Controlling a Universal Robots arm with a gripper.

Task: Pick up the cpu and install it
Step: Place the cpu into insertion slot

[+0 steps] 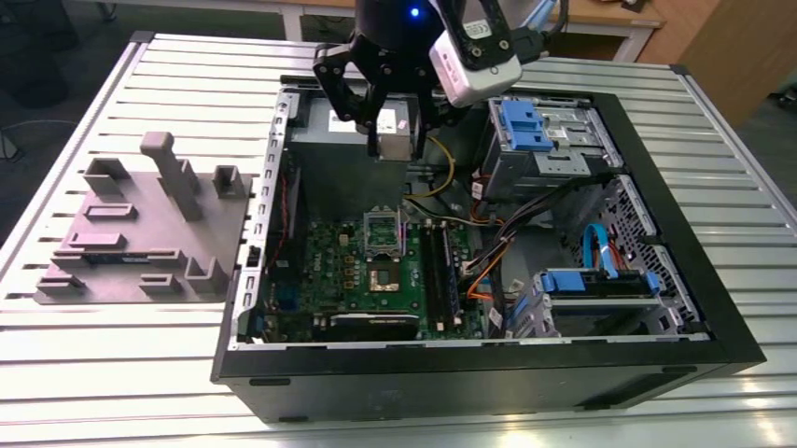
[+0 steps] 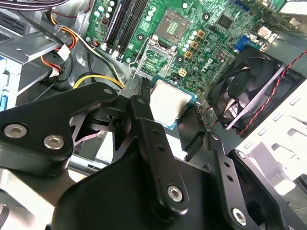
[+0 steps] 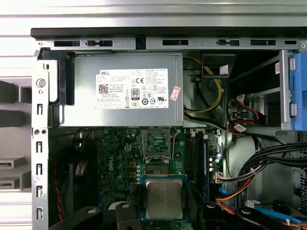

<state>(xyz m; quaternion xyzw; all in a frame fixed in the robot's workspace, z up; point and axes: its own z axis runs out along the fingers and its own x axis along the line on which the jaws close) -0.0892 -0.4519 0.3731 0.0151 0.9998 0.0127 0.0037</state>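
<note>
- Step in hand, as judged: transport, with the cpu (image 3: 164, 198) lifted and not yet seated.
- The gripper (image 1: 396, 149) has its jaws clamped on the chip's opposite edges.
- In the exterior view, the open motherboard socket (image 1: 384, 277) lies at 6 o'clock of the gripper, well apart.
- Seating likely calls for square alignment over the socket and a gentle descent.

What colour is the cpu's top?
The cpu is shiny silver-grey on top; best in the first wrist view.

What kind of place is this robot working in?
Probably a robotics lab or test bench: an open computer case sits on a slatted metal table, a grey parts fixture lies beside it, and the pincer holds the cpu.
</note>
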